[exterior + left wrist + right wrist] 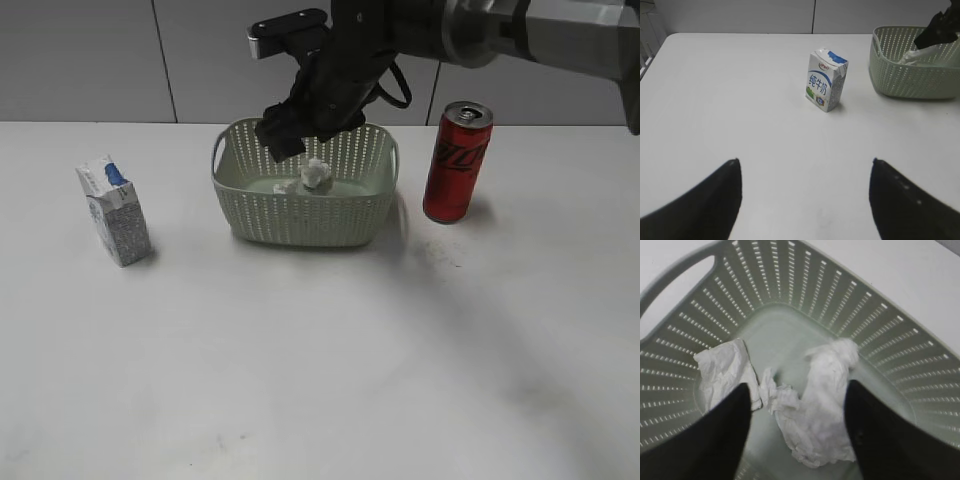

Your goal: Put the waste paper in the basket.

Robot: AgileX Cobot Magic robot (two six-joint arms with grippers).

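Table: white table (300, 360), grey panelled wall behind its far edge.
Basket: pale green basket (300, 215) stands near the far edge, about midway along it.
Waste paper: crumpled white waste paper (815, 405) lies inside the basket on its floor, in several wads.
Right gripper: right gripper (797, 427) hangs over the basket, jaws wide, nothing between them.
Left gripper: left gripper (805, 197) hovers over bare table toward the left edge, jaws wide, empty.
Carton: milk carton (115, 212) stands left of the basket.
Can: red can (457, 162) stands upright right of the basket.

Slanted frontal view of table; low left-wrist view toward carton (826, 80); close right-wrist view into shared basket (880, 330).
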